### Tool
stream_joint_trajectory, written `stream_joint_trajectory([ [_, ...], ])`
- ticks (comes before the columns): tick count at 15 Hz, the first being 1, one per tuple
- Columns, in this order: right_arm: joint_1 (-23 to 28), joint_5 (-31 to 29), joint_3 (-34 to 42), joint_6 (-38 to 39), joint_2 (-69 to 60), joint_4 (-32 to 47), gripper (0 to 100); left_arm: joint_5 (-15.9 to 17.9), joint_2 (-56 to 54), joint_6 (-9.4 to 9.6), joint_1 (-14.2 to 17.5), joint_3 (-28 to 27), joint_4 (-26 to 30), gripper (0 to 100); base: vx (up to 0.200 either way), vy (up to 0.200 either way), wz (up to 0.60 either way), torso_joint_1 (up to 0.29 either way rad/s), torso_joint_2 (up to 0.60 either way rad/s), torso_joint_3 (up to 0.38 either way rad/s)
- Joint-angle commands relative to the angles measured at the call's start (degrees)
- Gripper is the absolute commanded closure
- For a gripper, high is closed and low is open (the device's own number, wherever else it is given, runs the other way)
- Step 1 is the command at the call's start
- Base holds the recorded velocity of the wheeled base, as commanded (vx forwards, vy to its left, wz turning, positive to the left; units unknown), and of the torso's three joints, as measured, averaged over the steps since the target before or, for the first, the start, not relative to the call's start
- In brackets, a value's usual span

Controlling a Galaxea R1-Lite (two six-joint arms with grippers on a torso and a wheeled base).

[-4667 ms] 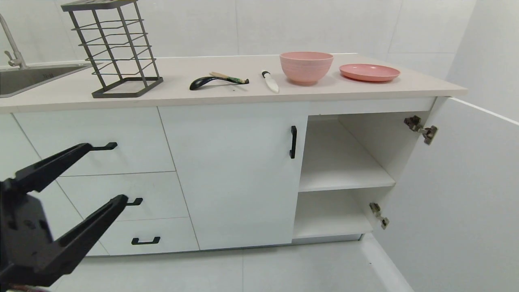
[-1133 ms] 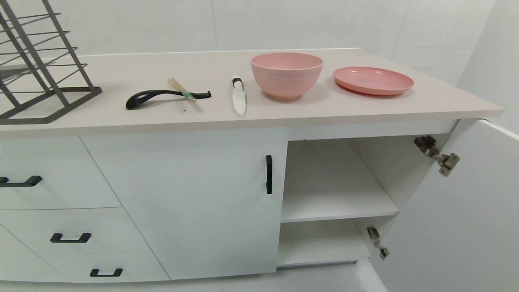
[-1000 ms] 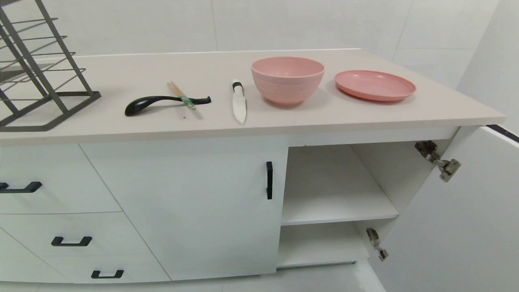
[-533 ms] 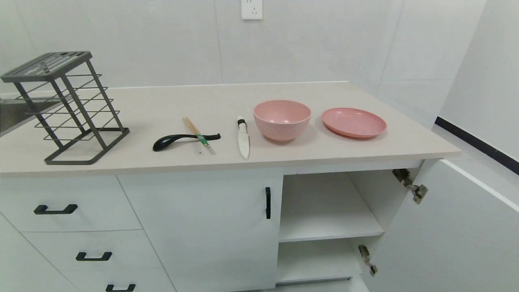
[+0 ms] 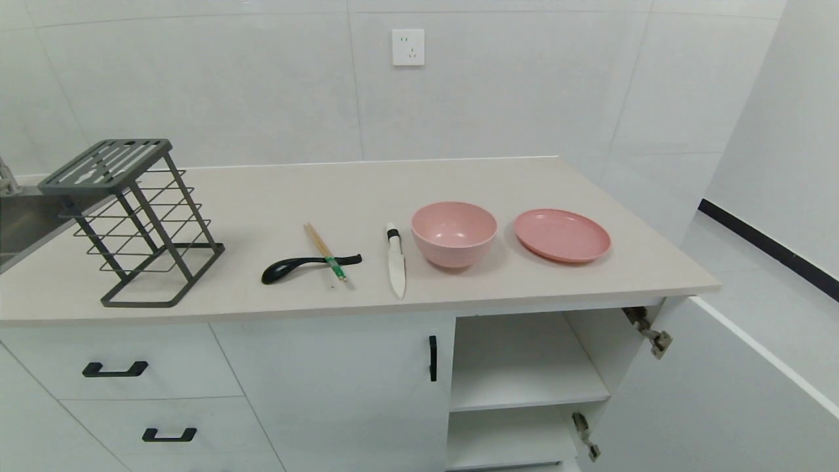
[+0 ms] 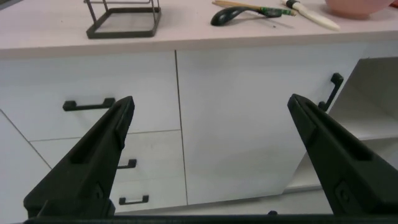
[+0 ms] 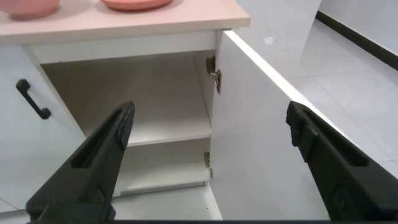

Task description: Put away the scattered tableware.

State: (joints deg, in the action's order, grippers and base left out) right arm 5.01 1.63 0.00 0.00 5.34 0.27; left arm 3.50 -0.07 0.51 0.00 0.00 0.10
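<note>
On the beige countertop (image 5: 275,196) lie a pink bowl (image 5: 453,233), a pink plate (image 5: 562,235), a white-bladed knife (image 5: 395,260), a black ladle-like spoon (image 5: 301,265) and a pair of chopsticks (image 5: 324,251) crossing its handle. My left gripper (image 6: 208,118) is open, held low in front of the drawers, with the spoon (image 6: 231,15) and knife (image 6: 314,14) above it on the counter edge. My right gripper (image 7: 208,124) is open before the open cupboard (image 7: 143,106), below the plate (image 7: 137,4).
A dark wire rack (image 5: 134,219) stands at the counter's left, beside a sink (image 5: 19,223). The right cupboard door (image 5: 741,380) hangs open, showing two bare shelves (image 5: 524,373). A shut door with a black handle (image 5: 432,358) and drawers (image 5: 118,367) are to the left.
The head camera has risen and tilted up, so the counter sits lower and the wall socket shows. The tableware has not moved. The left gripper seen 4.7 s ago has left the head view.
</note>
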Motion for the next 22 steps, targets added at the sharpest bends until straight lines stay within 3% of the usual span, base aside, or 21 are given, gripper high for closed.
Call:
stream_joint_trajectory([
  [1,0.0,0.0,0.0,0.0,0.1,0.0,0,0.0,0.1,0.02,0.0,0.0,0.0,0,0.000,0.000,0.00,0.286,-0.52,-0.256],
  [12,0.0,0.0,0.0,0.0,0.1,0.0,0,0.0,0.1,-0.07,0.0,0.0,0.0,0,0.000,0.000,0.00,0.284,-0.54,-0.259],
  [19,0.0,0.0,0.0,0.0,0.1,0.0,0,-0.1,0.1,-0.07,0.1,0.0,0.0,0,0.000,0.000,-0.09,0.036,-0.06,-0.030],
  [22,0.0,0.0,0.0,0.0,0.1,0.0,0,-0.1,0.1,-0.07,0.0,0.0,0.0,0,0.200,0.000,0.00,0.001,-0.01,0.001],
])
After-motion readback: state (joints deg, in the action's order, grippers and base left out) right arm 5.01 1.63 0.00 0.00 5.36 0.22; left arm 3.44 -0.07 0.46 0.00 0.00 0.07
